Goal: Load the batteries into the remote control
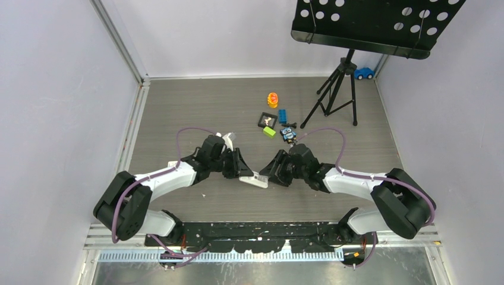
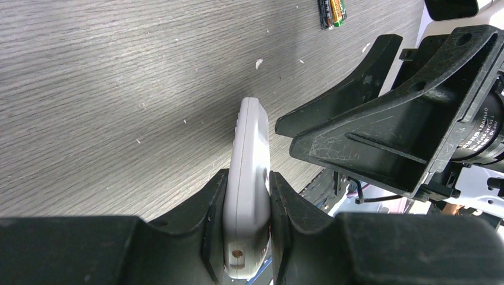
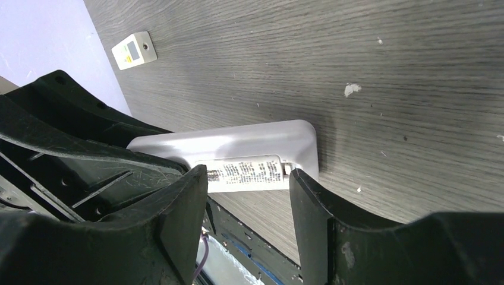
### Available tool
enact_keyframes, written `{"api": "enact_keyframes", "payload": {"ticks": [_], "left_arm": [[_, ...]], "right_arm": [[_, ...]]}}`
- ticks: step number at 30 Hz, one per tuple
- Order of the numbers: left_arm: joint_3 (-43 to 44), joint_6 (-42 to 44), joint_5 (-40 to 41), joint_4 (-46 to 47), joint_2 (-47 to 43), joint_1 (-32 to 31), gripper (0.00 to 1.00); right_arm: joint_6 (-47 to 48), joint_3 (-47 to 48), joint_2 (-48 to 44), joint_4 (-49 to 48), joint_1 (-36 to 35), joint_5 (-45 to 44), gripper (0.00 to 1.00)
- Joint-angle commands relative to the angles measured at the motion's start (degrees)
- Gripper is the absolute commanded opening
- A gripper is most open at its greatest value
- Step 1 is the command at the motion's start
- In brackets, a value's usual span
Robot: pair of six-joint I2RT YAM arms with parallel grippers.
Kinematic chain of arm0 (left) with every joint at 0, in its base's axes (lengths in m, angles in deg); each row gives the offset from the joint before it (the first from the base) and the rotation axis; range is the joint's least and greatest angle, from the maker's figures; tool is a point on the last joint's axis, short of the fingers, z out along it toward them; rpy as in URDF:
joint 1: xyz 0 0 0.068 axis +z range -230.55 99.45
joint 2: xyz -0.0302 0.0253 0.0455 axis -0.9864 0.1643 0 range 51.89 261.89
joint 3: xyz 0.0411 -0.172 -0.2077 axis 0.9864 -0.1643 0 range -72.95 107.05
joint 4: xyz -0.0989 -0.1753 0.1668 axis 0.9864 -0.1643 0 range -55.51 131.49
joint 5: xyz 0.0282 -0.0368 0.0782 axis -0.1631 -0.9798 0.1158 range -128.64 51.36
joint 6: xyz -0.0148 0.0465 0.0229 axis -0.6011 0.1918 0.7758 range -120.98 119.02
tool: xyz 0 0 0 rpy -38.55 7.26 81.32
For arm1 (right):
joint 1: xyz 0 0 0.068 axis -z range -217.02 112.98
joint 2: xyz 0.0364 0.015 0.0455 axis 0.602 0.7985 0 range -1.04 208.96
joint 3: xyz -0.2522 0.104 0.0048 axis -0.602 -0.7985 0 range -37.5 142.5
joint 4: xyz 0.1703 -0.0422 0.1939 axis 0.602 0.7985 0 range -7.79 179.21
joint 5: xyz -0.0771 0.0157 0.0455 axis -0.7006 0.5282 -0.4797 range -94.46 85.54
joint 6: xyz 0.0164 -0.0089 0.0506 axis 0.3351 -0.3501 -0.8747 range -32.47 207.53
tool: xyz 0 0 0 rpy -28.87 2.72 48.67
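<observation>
My left gripper (image 1: 242,172) is shut on the white remote control (image 1: 254,180), holding it on edge by its sides just above the table. In the left wrist view the remote control (image 2: 251,148) sticks out between the black fingers. Its back (image 3: 238,142) with the open battery compartment faces my right gripper (image 3: 248,178), which stands open. Those fingertips straddle the two ends of a pale printed cylinder (image 3: 246,172) lying in the recess along the remote's lower edge; whether they touch it I cannot tell. Loose batteries (image 2: 331,12) lie on the table beyond.
A small white device with a display (image 3: 134,51) lies on the table near the left wall. Toys sit at the back: an orange figure (image 1: 273,99), a blue brick (image 1: 282,115), a green block (image 1: 270,132) and a blue robot (image 1: 287,133). A black tripod stand (image 1: 339,89) rises at the back right.
</observation>
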Motion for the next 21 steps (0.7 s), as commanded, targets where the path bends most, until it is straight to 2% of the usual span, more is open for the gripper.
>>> {"api": "enact_keyframes", "payload": {"ticks": [1,13,19,21], "left_arm": [[0.4,0.2,1.4,-0.7,0.6,0.1,0.00],[0.8,-0.9,-0.2,-0.6,1.8,0.1,0.00],[1.2,-0.9,-0.5,-0.8,1.8,0.2,0.00],[1.3,-0.9,-0.8,-0.8,1.9,0.2,0.00]], "right_arm": [[-0.5,-0.8,0.9,-3.9,-0.3,-0.5,0.59],[-1.6,-2.5,2.6,-10.1,-0.3,0.6,0.62],[-1.8,-2.6,3.2,-10.7,-0.3,0.9,0.61],[-1.9,-2.7,3.4,-11.0,-0.2,0.9,0.57]]}}
